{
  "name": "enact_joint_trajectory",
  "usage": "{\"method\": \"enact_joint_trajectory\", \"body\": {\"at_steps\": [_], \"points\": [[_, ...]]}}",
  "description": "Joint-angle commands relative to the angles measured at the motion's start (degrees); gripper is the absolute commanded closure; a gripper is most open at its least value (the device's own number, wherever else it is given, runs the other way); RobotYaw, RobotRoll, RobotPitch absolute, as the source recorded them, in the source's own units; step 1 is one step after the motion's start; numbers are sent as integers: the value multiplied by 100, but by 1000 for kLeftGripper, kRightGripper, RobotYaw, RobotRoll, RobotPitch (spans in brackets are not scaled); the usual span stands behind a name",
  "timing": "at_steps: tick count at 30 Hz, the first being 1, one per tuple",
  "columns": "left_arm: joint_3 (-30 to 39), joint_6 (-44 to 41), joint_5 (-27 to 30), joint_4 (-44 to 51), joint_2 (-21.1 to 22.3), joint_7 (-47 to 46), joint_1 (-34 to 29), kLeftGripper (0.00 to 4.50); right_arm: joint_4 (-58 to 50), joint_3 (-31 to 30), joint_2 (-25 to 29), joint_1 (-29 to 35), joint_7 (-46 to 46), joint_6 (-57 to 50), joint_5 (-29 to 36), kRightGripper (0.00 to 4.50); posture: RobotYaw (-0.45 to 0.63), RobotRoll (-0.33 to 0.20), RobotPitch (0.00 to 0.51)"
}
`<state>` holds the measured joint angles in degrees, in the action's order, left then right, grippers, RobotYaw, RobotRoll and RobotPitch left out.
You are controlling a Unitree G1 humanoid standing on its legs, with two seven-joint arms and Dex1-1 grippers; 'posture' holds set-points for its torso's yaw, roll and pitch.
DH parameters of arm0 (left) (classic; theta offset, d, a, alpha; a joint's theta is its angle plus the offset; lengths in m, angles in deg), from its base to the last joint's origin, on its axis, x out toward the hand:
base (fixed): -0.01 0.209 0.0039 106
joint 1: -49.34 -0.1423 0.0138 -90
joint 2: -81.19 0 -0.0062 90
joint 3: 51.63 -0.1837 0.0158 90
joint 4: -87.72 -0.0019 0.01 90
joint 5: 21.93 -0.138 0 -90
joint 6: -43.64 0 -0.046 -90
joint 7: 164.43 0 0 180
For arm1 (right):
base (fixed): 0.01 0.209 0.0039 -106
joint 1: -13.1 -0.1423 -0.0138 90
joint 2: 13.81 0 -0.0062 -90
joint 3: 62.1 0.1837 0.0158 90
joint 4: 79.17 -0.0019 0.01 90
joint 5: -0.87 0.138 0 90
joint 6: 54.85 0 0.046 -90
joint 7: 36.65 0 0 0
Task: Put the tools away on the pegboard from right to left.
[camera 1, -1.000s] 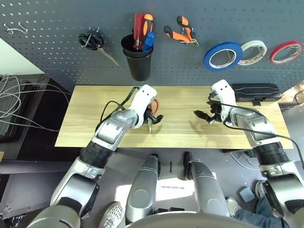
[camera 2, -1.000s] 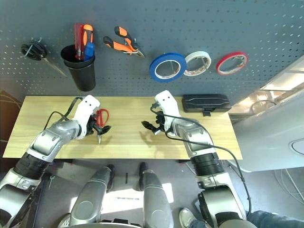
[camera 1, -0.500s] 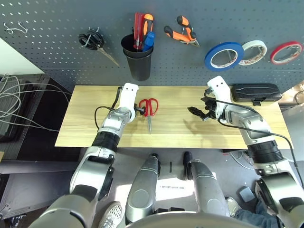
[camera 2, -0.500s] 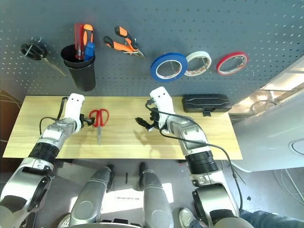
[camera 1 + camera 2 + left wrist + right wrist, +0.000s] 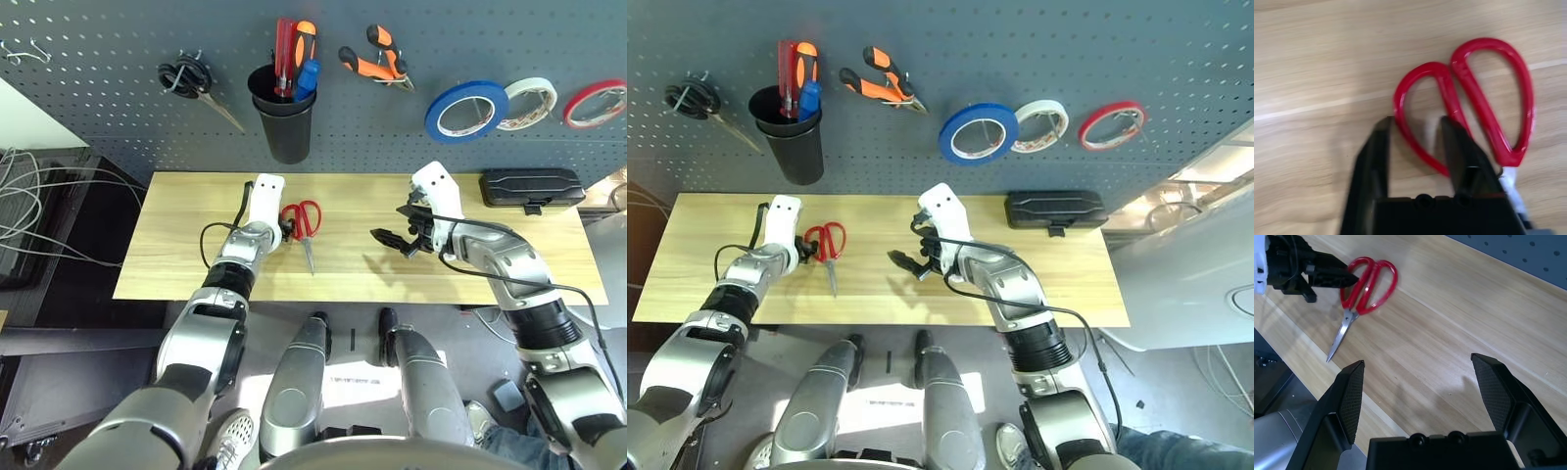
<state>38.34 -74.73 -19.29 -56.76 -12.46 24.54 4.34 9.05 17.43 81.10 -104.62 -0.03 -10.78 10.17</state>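
The red-handled scissors (image 5: 305, 221) lie flat on the wooden table (image 5: 167, 259), blades toward the near edge. My left gripper (image 5: 286, 228) is at their handles, open, and in the left wrist view the rim of one red loop (image 5: 1420, 147) runs between its fingers (image 5: 1376, 152). My right gripper (image 5: 392, 227) hovers wide open over bare wood in mid-table, holding nothing. On the pegboard (image 5: 108, 127) hang the blue tape ring (image 5: 466, 111) and the orange-and-black pliers (image 5: 373, 61). The blue-handled screwdriver (image 5: 307, 77) stands in the black cup (image 5: 285, 125).
Black-handled scissors (image 5: 192, 81) hang left of the cup. White tape (image 5: 530, 103) and red tape (image 5: 595, 104) hang right of the blue ring. A black case (image 5: 529, 186) lies at the table's back right. Cables (image 5: 29, 211) trail off the left side.
My left gripper has drawn back from on top of the scissors to their handle side, leaving them flat on the table. My right gripper has drifted left toward mid-table.
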Motion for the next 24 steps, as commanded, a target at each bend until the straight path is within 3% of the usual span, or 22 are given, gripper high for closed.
{"method": "enact_joint_trajectory", "body": {"at_steps": [1,3,8,14,18,24], "points": [[-133,-353,-99,-285,-157,257,-68,3937,1,-85,8,75,37,-15,46,0,89,0,385],[-155,-415,-137,-240,-204,327,-57,4467,20,-60,-21,37,37,38,58,0,88,0,381],[-180,-303,-187,717,-158,346,-397,4467,110,-27,-67,-54,57,244,54,0,103,0,368],[-99,181,-121,3538,251,522,-1953,4467,293,9,-30,-236,169,590,35,0,134,0,355],[0,687,-168,4912,612,622,-2906,4467,388,54,-18,-340,245,793,60,0,154,0,350],[701,2226,-225,5709,1151,519,-3946,4467,526,81,-121,-585,419,1186,126,0,171,0,348]]}}
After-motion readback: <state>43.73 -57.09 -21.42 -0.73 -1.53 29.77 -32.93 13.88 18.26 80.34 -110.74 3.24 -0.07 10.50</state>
